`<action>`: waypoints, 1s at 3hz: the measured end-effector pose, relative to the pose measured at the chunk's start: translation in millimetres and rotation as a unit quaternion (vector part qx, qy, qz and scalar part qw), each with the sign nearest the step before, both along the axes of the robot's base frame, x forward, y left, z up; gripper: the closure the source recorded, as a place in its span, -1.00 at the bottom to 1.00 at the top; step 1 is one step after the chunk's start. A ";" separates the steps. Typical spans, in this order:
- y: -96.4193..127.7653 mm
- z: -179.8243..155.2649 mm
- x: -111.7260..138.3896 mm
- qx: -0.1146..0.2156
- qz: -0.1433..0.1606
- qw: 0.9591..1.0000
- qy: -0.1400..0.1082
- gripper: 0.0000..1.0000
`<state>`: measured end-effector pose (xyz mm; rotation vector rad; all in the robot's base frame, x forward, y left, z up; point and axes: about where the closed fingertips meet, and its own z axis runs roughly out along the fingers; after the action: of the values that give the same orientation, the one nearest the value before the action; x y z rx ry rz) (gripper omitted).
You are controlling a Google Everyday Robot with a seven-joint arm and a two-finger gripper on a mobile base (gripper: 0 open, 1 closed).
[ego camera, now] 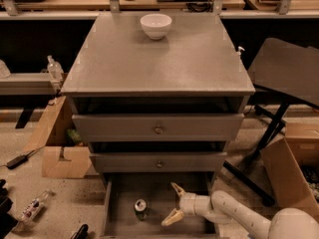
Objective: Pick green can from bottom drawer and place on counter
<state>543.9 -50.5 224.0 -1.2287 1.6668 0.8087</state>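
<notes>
The green can (141, 208) stands upright on the floor of the pulled-out bottom drawer (119, 223), its silver top showing. My gripper (172, 204) is inside the drawer just right of the can, fingers spread open and pointing left toward it, not touching it. The white arm (234, 214) reaches in from the lower right. The grey counter (164, 59) tops the cabinet above.
A white bowl (156, 25) sits at the back of the counter. Two shut drawers with knobs (158, 130) are above the open one. A cardboard box (62, 148) lies left, another box (291, 173) right, a dark stand (284, 68) at right.
</notes>
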 end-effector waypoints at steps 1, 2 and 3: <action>46.7 -24.7 0.3 0.026 0.021 0.999 0.002 -1.00; 73.7 -33.0 -4.5 0.050 0.030 0.998 0.006 -1.00; 103.0 -43.1 -7.6 0.073 0.037 0.997 0.011 -1.00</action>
<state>536.4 52.5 180.9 -1.1881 1.5587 0.9756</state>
